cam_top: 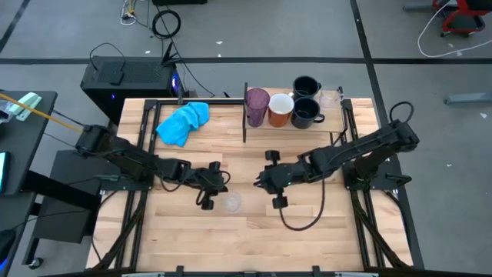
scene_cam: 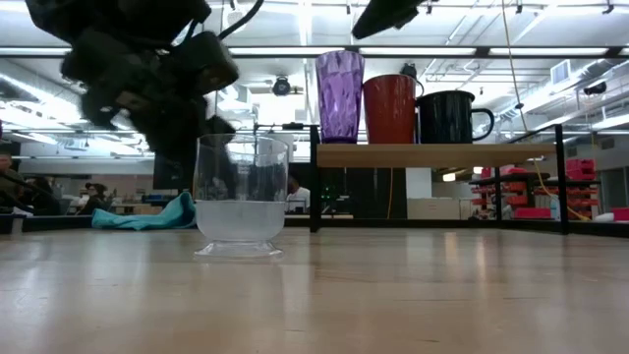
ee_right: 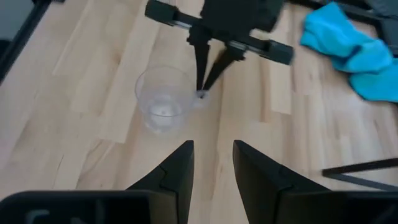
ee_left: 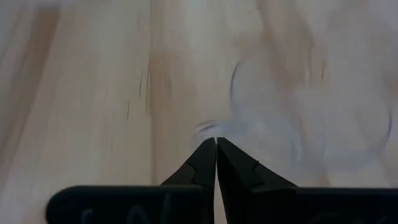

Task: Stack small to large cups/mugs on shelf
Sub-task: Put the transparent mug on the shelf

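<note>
Left pincer is shut beside the clear glass's blurry rim; right pincer hovers apart, holding nothing.

A small clear glass cup stands upright on the table, its rim just beside the shut left gripper fingertips. The light-wood shelf, well beyond both grippers, carries a purple tumbler, an orange mug, two navy mugs and another clear glass.

tumbler: transl. purple
mug: orange, white inside
two mugs: dark navy
glass: clear
cloth: bright blue
shelf: light wood
bench: pale striped planks
</note>
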